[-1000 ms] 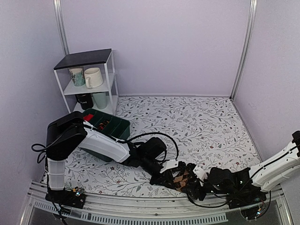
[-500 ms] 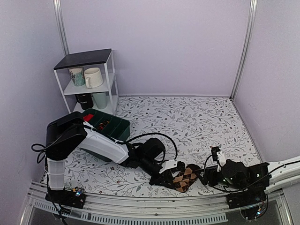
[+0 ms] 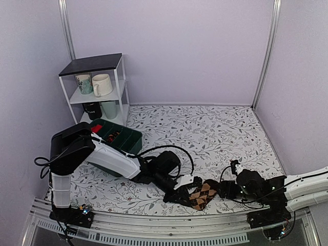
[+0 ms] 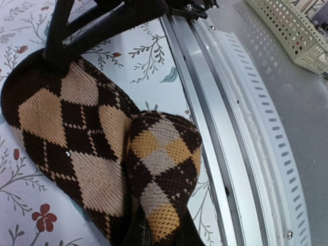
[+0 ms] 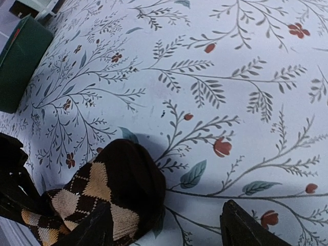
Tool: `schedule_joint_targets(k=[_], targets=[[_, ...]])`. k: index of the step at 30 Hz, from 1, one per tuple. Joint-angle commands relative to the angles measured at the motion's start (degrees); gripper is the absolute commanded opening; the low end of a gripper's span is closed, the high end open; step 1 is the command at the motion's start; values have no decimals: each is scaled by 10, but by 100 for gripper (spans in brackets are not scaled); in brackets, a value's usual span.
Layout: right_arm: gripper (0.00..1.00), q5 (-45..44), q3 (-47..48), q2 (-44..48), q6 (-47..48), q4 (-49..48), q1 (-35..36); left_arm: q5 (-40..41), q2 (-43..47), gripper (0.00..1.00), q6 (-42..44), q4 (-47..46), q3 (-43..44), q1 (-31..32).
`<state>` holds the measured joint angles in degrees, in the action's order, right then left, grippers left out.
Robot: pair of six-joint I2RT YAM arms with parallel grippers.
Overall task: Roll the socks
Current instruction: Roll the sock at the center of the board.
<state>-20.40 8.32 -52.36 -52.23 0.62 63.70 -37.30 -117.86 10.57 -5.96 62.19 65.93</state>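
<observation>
Socks point(image 4: 77, 138): brown and tan argyle pair, partly folded, one end doubled upward and clamped tight in the left gripper point(image 3: 189, 197). Right gripper point(image 5: 165, 207): jaws spread wide, holding nothing, with the dark toe end lying just ahead of them. Location: near edge of floral table point(image 3: 220, 133), just beside the metal rail point(image 4: 220, 128). Green bin point(image 3: 122, 136) and white shelf point(image 3: 121, 77): close together, far left.

The left arm stretches low and rightward, left gripper point(image 3: 188, 196) clamped on the socks point(image 3: 205, 193); the right gripper point(image 3: 223, 189) sits low, jaws spread.
</observation>
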Motion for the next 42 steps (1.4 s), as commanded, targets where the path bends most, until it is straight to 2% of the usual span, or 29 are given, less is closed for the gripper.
schedule_joint_targets(k=[1, 3, 5, 7, 12, 13, 17, 20, 25, 28, 31, 34, 37, 42], targets=[[71, 71, 6, -54, 44, -97, -9, 52, -45, 0, -5, 122, -38, -2], [69, 83, 9, -82, 49, -123, -12, 53, -45, 0, -5, 119, -40, -2], [61, 87, 18, -110, 48, -128, -16, 56, -44, 0, -6, 118, -42, -3], [47, 98, 27, -135, 51, -136, -23, 59, -43, 0, -8, 114, -47, -2], [3, 137, 52, -187, 99, -190, -67, 78, -27, 0, -31, 95, -75, -2], [0, 156, 59, -199, 123, -205, -85, 87, -18, 0, -39, 90, -84, -2], [0, 256, 111, -259, 211, -266, -167, 139, 33, 0, -83, 82, -123, 0], [0, 343, 198, -337, 278, -274, -206, 180, 83, 0, -117, 97, -140, 4], [0, 487, 337, -474, 343, -242, -215, 219, 129, 0, -152, 106, -153, 12], [0, 502, 352, -514, 340, -265, -215, 238, 128, 0, -161, 115, -151, 15], [1, 485, 346, -515, 341, -267, -215, 238, 114, 0, -167, 106, -154, 14], [21, 476, 329, -491, 344, -258, -215, 225, 85, 0, -168, 102, -149, 9], [31, 462, 310, -447, 354, -236, -215, 214, 67, 0, -173, 101, -146, 2], [39, 437, 253, -336, 362, -217, -214, 195, 65, 0, -186, 99, -151, -7]])
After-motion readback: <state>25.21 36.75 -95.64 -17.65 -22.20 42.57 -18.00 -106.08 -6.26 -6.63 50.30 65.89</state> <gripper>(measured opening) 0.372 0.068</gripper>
